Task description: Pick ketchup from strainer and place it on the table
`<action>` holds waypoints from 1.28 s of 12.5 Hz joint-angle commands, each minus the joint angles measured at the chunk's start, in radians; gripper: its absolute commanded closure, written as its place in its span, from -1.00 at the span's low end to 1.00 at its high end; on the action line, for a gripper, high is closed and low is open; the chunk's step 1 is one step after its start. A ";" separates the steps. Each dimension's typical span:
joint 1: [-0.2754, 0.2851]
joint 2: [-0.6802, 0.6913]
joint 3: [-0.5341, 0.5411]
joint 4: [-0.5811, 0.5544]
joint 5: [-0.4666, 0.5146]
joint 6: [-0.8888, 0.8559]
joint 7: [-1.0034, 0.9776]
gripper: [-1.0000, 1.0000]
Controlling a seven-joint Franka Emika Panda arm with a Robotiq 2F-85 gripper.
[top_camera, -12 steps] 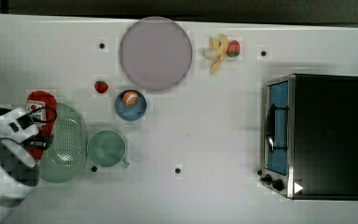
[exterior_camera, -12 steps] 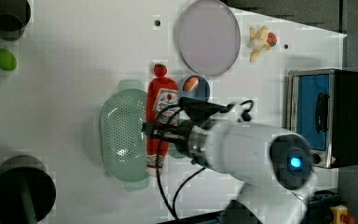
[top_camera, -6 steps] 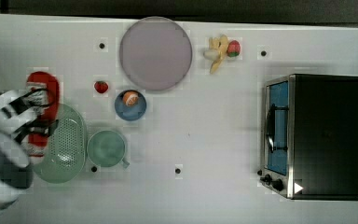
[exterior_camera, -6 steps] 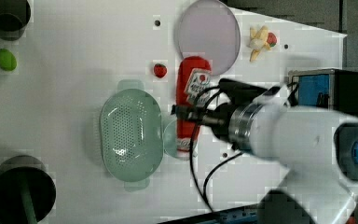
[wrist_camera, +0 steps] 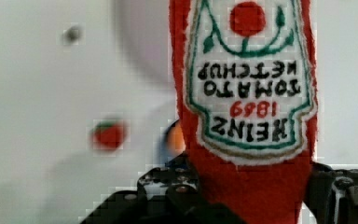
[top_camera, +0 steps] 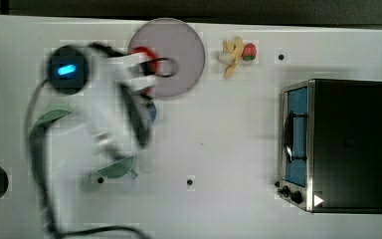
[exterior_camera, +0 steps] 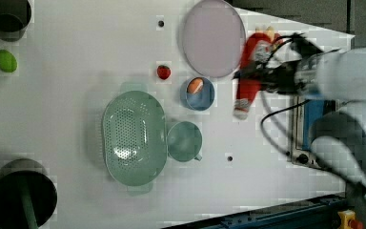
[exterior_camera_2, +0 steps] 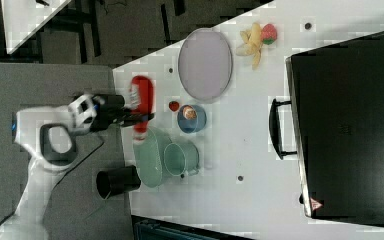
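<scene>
White table (exterior_camera: 76, 57), jaws clamped on ketchup (exterior_camera: 249, 71) above it, plate (exterior_camera: 212, 38) and bowl (exterior_camera: 200, 94) beside

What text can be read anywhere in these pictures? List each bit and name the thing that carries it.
"HEINZ", on the white label of the ketchup held in the gripper; it shows upside down in the wrist view.
"1869", in red, on the same label.
"TOMATO KETCHUP", on the same label.
The small warning triangle on the oven: a sign, nothing readable in it.
</scene>
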 commanded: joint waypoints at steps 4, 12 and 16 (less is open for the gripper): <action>-0.111 -0.035 -0.122 -0.045 0.002 0.023 -0.341 -0.21; -0.165 -0.041 -0.154 -0.353 0.003 0.284 -0.363 -0.21; -0.170 0.027 -0.158 -0.392 0.003 0.319 -0.362 -0.27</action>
